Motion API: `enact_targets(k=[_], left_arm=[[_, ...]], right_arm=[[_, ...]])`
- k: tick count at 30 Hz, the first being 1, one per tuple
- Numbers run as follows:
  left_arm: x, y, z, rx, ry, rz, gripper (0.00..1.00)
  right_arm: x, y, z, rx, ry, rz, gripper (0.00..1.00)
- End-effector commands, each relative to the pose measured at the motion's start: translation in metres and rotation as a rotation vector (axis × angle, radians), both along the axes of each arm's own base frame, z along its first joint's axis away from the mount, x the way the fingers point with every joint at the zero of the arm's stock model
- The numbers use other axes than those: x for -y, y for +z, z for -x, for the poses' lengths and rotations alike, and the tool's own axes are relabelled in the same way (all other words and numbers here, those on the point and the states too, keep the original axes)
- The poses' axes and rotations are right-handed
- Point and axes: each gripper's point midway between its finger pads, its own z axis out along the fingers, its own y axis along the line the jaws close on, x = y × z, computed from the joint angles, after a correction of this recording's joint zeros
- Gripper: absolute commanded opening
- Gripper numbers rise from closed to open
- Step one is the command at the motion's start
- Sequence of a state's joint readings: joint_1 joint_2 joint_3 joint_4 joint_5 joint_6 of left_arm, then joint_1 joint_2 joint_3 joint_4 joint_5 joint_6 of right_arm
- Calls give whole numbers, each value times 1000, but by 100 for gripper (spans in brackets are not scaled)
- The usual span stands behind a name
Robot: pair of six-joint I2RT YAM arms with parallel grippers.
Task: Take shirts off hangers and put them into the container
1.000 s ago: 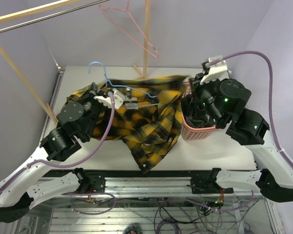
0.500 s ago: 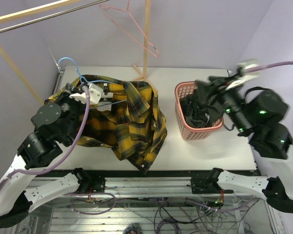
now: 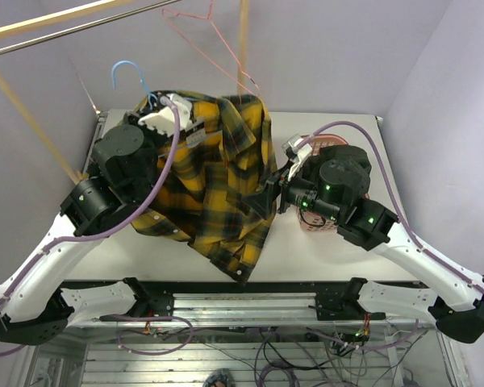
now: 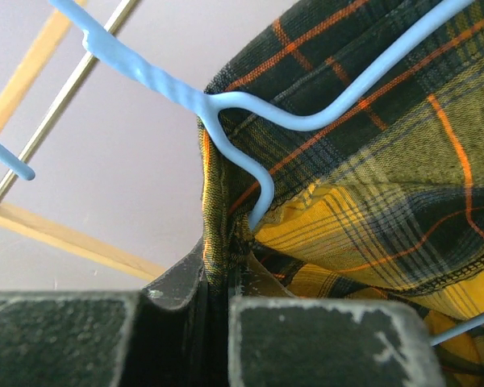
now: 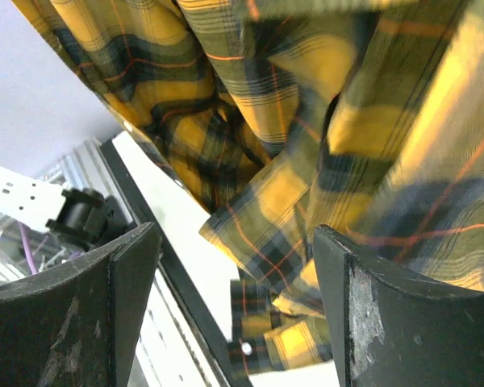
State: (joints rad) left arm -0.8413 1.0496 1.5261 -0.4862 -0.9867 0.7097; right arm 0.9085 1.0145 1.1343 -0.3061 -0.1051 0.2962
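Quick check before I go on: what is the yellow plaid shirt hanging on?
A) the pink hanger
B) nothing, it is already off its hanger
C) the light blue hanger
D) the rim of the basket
C: in the left wrist view the light blue hanger forks at the neck and its wire runs down inside the collar of the plaid shirt, where the left gripper pinches the fabric.

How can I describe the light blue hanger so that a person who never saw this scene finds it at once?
Find the yellow-and-black plaid shirt held up over the left half of the table. From its collar, at the top left, a thin wire hook sticks out: this is the light blue hanger, inside the shirt. The only other hanger, the pink hanger, hangs bare, high at the back.
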Motion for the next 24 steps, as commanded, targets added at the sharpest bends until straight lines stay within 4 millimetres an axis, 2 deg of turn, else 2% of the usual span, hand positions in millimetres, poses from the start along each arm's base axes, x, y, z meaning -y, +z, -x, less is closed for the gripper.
enact_targets(k=[1, 4, 8, 14, 24], left_arm=[[-25, 42, 15, 116, 93, 200, 7], [-25, 46, 17, 120, 76, 220, 7], [-27, 40, 19, 107, 79, 216, 7], [-28, 34, 20, 90, 75, 206, 7], [-23, 31, 21, 75, 28, 228, 7]], right_arm=[[-2, 19, -14, 65, -64, -67, 77], [0, 11, -27, 92, -121, -57, 77], [2, 8, -47, 125, -222, -44, 77], [-6, 14, -66, 193, -292, -80, 77], [-19, -5, -102, 259, -457, -47, 78]])
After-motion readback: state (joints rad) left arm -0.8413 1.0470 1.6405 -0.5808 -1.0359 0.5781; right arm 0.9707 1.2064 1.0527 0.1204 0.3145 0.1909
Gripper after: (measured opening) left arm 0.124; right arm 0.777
